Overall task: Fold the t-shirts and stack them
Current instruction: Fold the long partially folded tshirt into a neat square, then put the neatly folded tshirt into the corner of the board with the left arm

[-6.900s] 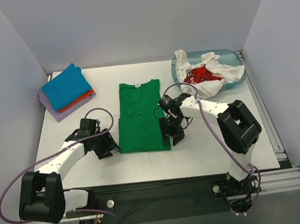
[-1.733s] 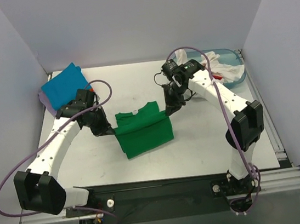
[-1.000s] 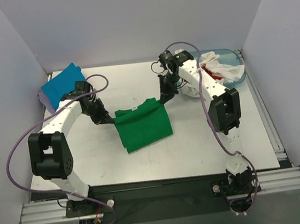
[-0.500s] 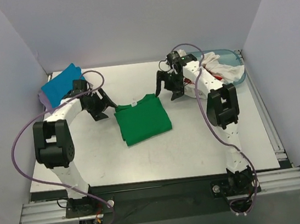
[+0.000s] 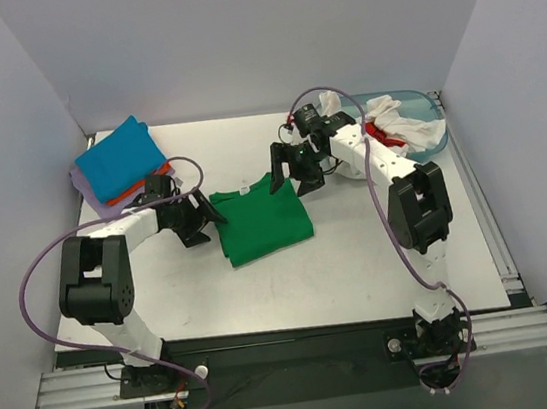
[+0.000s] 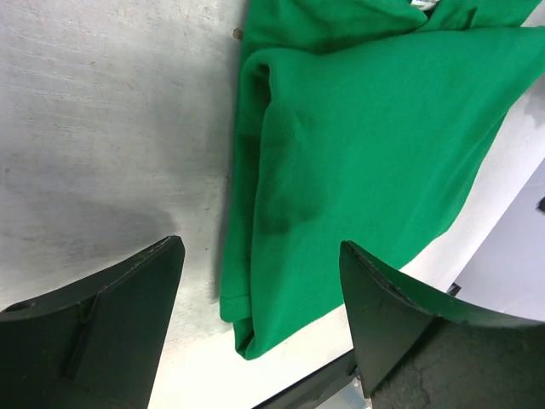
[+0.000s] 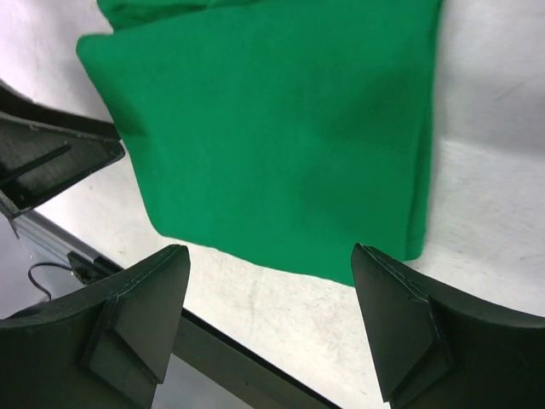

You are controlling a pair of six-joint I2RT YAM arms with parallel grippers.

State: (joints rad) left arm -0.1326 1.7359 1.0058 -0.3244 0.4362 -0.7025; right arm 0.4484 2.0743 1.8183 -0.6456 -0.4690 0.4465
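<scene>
Green t-shirt (image 5: 263, 224) is now released, left folded at frame centre. Left gripper (image 5: 207, 220) and right gripper (image 5: 291, 180) are spread, nothing pinched. Fold is judged finished; stack (image 5: 122, 164) at upper left is next.

The green t-shirt (image 6: 358, 145) in front of the left tool (image 6: 260, 247) is shown as soft, matt knitted cloth with a fine grain and rounded folded edges. The fingers (image 6: 102, 315) of that tool are formed of black matt plastic with a faintly grainy face; those of the right tool (image 7: 270, 251) are finished alike. The desk (image 6: 102, 111) under the left tool is seen as a white, dull surface, scuffed and streaked with grey. To the right of the right tool, a tub (image 5: 431, 140) of translucent, slightly glossy blue plastic is filled with crumpled white cloth (image 5: 396, 120). The arm links (image 5: 373, 156) are cased in smooth white plastic, and the cables (image 5: 27, 287) are sheathed in smooth purple covering.
</scene>
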